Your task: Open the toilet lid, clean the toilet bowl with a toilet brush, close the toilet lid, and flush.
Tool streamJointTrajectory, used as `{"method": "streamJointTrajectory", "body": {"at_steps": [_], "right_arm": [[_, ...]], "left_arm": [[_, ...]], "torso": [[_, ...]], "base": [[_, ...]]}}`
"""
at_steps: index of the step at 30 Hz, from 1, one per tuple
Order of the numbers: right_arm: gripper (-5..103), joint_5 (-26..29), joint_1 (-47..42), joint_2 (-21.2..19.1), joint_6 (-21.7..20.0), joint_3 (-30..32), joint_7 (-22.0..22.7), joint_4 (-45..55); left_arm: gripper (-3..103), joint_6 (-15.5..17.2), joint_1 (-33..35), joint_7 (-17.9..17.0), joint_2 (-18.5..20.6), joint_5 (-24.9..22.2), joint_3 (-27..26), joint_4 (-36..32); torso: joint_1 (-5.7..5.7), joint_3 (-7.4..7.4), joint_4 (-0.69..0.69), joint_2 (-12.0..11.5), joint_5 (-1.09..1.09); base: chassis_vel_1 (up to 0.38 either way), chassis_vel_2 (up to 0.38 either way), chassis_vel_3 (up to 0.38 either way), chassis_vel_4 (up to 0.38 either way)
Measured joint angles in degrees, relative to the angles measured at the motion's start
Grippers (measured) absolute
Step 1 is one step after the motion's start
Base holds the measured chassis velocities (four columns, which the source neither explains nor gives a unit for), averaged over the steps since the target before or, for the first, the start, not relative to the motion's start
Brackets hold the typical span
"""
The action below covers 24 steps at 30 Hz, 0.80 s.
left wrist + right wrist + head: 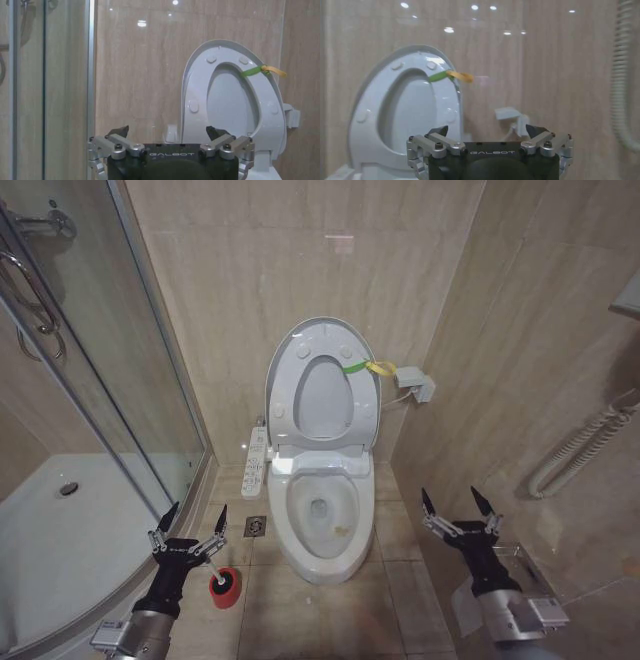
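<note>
Lid and seat ring stand raised against the tiled wall: the toilet lid (322, 380) is smooth white plastic, and a yellow-green strap (366, 367) is on the seat ring. Below it the glossy ceramic toilet bowl (322, 515) lies exposed. The toilet brush (224, 585) sits on the floor in its round red cup, just beside my left gripper (187, 522), fingers spread. I'd reach down squarely. My right gripper (457, 504) waits, fingers spread.
</note>
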Motion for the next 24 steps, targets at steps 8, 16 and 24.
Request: {"method": "streamJointTrajectory", "body": {"at_steps": [8,16,24], "right_arm": [[100,-6.08,-3.56,3.77,-0.60,-5.51,6.58,3.63],[100,-9.43,-6.34,4.65,-0.70,-7.02,9.40,5.71],[100,-8.88,-7.94,3.17,-2.20,-6.65,11.31,8.02]], "left_arm": [[100,0.00,0.00,0.00,0.00,0.00,0.00,0.00],[100,0.00,0.00,0.00,0.00,0.00,0.00,0.00],[100,0.00,0.00,0.00,0.00,0.00,0.00,0.00]], "torso": [[0.01,0.00,0.01,0.00,-0.01],[0.01,0.00,0.01,0.00,-0.01],[0.01,0.00,0.00,0.00,0.00]], "base": [[0.000,0.000,0.000,0.000],[0.000,0.000,0.000,0.000],[0.000,0.000,0.000,0.000]]}}
